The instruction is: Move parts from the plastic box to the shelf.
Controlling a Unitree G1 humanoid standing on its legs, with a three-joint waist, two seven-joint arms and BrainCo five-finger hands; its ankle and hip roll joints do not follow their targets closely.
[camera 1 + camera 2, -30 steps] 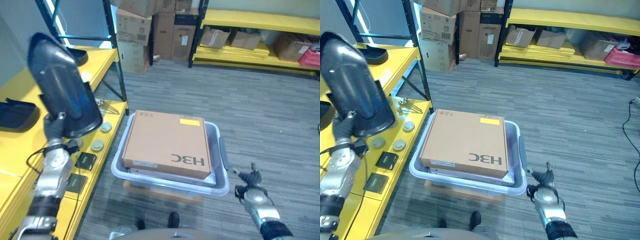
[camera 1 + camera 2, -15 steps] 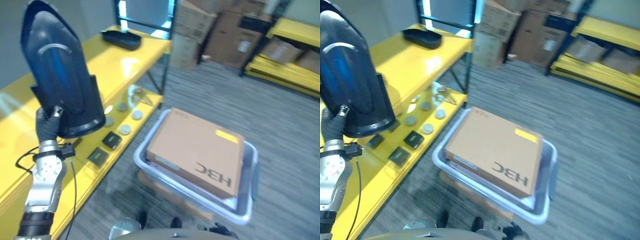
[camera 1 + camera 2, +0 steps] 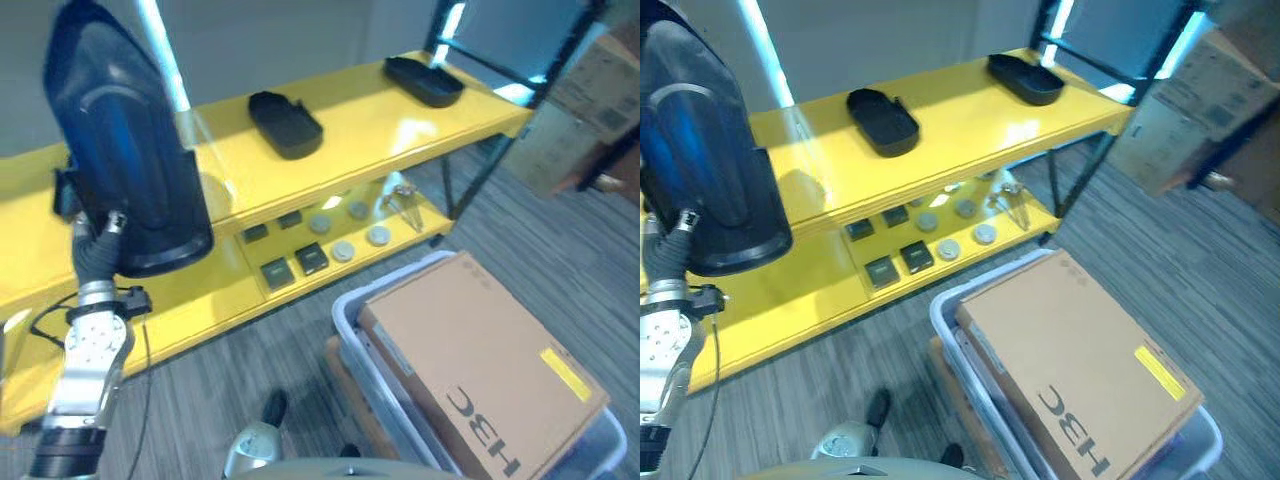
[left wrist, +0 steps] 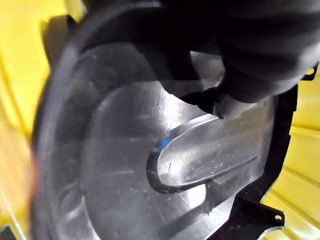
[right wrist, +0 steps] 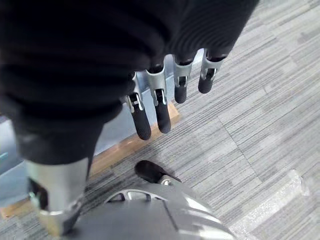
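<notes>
At the frame's left, the left hand (image 3: 92,255) grips a glossy black domed part (image 3: 120,170), smooth and shell-shaped, upright before the yellow shelf (image 3: 400,130). The right hand (image 5: 165,95) hangs with fingers relaxed and apart above ribbed grey floor. A flat cardboard carton (image 3: 480,365) fills the translucent box (image 3: 345,315) at lower right.

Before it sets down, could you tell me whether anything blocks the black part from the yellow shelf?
Nothing visible does: bare shelf lies beside the black part; two trays sit farther along.
</notes>
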